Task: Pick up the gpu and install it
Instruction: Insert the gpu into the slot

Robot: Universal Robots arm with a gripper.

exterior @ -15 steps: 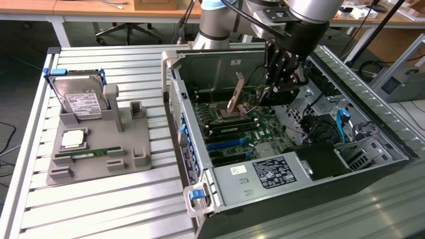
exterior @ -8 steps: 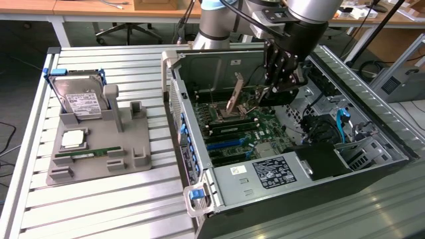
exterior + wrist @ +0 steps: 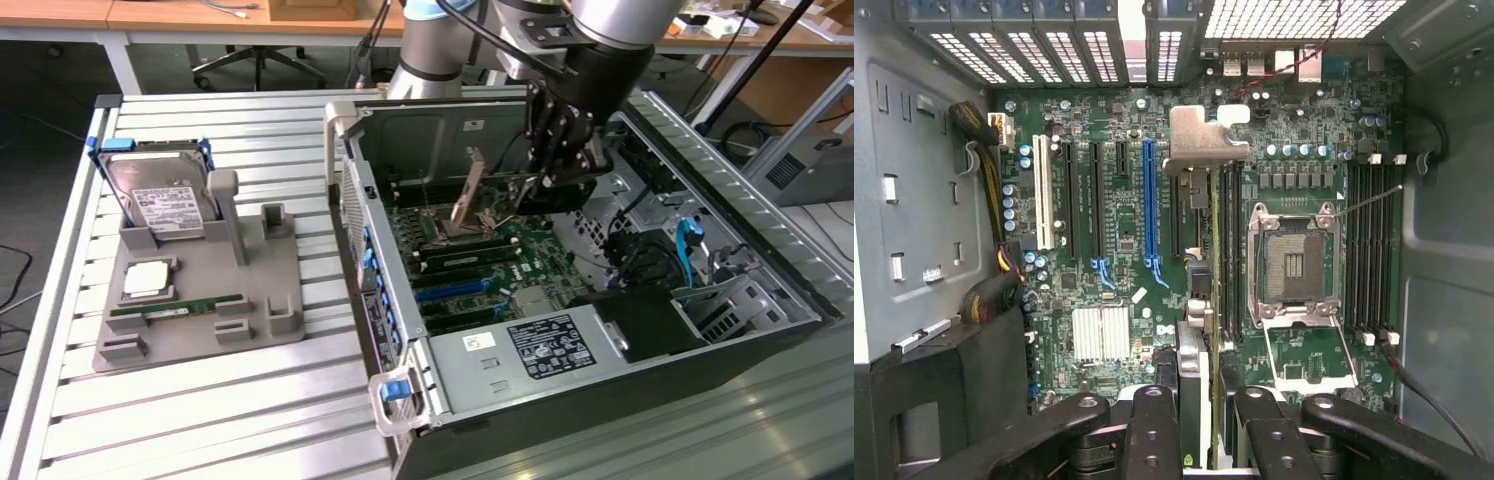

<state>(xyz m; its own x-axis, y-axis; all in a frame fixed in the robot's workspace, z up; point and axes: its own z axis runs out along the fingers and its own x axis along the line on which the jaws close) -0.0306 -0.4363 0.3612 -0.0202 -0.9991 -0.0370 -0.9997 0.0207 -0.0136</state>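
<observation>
Black fingers [image 3: 1154, 430] of the end effector [image 3: 1194, 425] are seen closest to the wrist camera, clamped on the edge of the gpu [image 3: 1199, 250], which is held edge-on above the motherboard [image 3: 1114, 250] with its silver bracket [image 3: 1204, 135] at the far end. In the exterior view, the end effector [image 3: 541, 185] is reached down into the open computer case [image 3: 747, 300] at upper centre, and the gpu [image 3: 467, 190] is seen tilted beneath it. At the exterior view's left, a grey holder [image 3: 200, 300] is set on the counter [image 3: 214, 420], carrying a hard drive [image 3: 160, 200] and a RAM stick [image 3: 174, 310].
</observation>
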